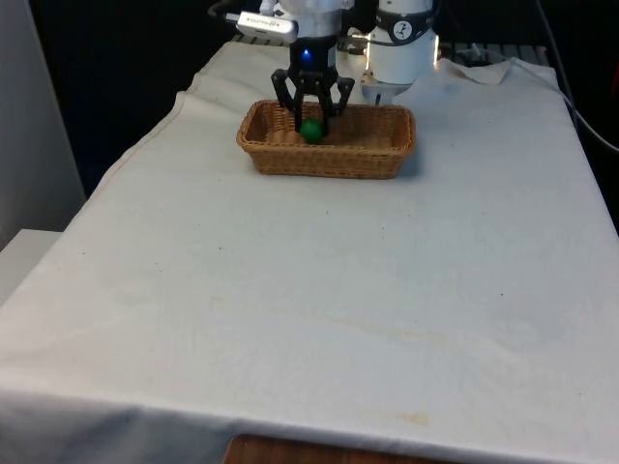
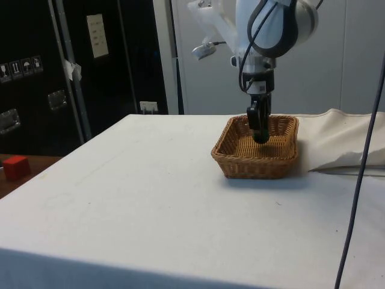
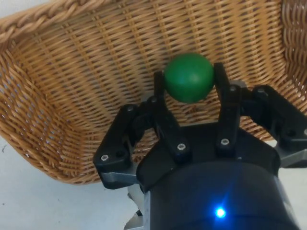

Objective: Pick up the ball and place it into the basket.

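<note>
The black gripper (image 1: 311, 124) is reaching down into the wicker basket (image 1: 329, 159), which is sitting in the upper middle of the front view. Its two fingers (image 3: 225, 91) are clenching the green ball (image 3: 189, 77) from either side, the ball sitting right between the fingertips. In the front view the ball (image 1: 310, 130) is showing inside the basket, towards the frame's left end of it. In the side view the gripper (image 2: 260, 135) is hanging over the basket (image 2: 257, 162) interior, right of the frame's centre.
</note>
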